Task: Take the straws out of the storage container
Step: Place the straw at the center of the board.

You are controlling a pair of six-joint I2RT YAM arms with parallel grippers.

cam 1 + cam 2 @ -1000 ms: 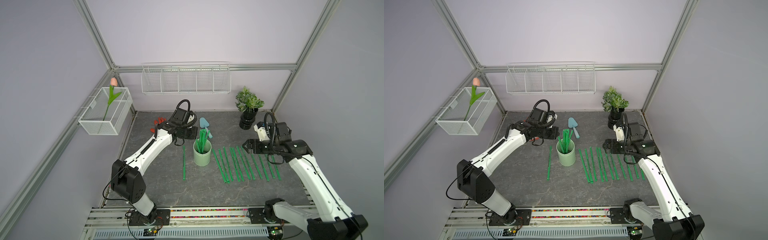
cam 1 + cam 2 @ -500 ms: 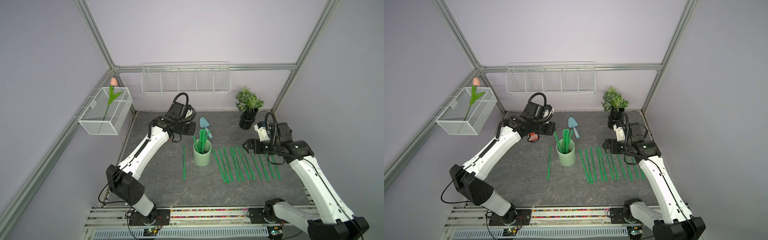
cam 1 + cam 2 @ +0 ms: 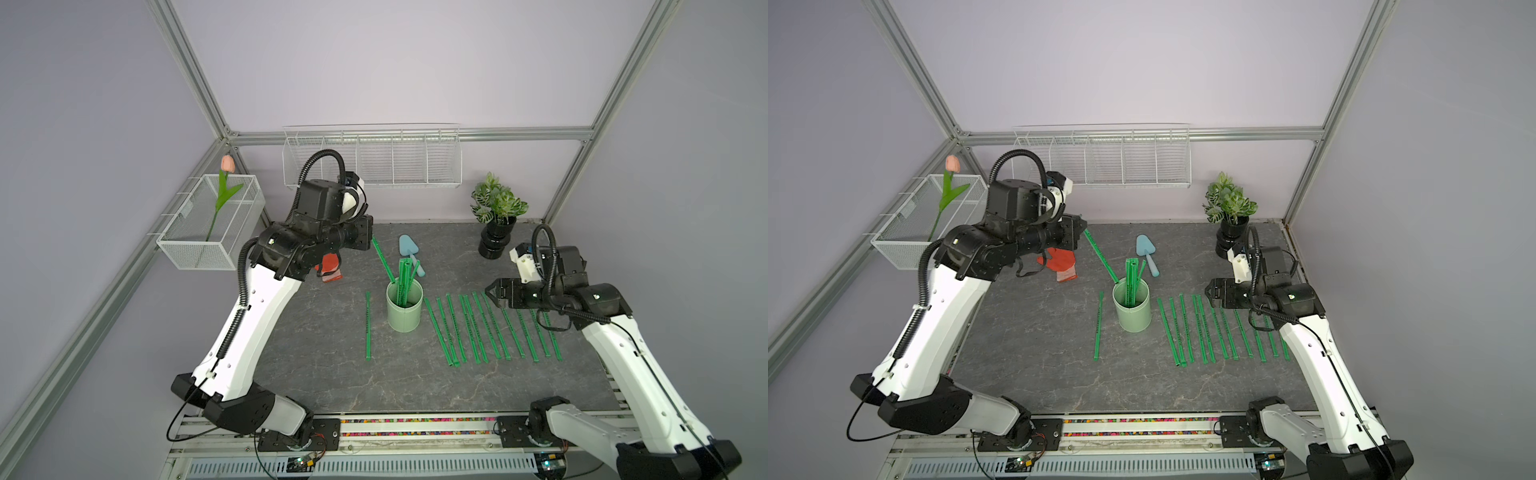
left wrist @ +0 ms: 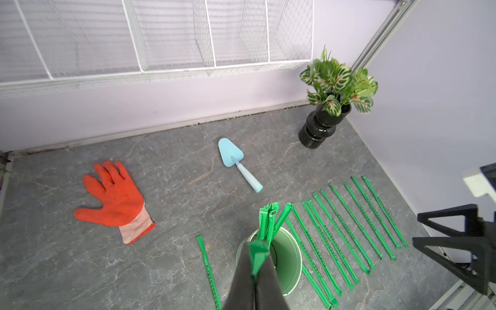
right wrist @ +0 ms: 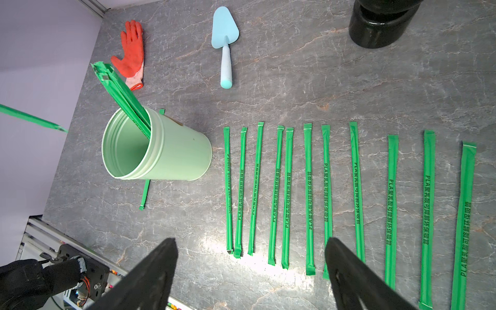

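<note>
- Held straw point(image 3: 382, 258): our left gripper point(image 4: 256, 264) clamps its upper end. The long axis slants down toward the storage container point(image 3: 405, 311), with the lower tip just clear of the rim.
- A few straws point(image 3: 404, 276) stand inside, leaning.
- Right gripper point(image 5: 251, 241) gapes wide, empty, above the laid row point(image 3: 490, 328).
- We judge the bare grey table point(image 3: 332, 382) beside the lone straw point(image 3: 368, 324) the likely drop spot.

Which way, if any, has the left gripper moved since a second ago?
Yes. The left gripper, shut on a straw, has drawn away from the cup, toward the glove.
</note>
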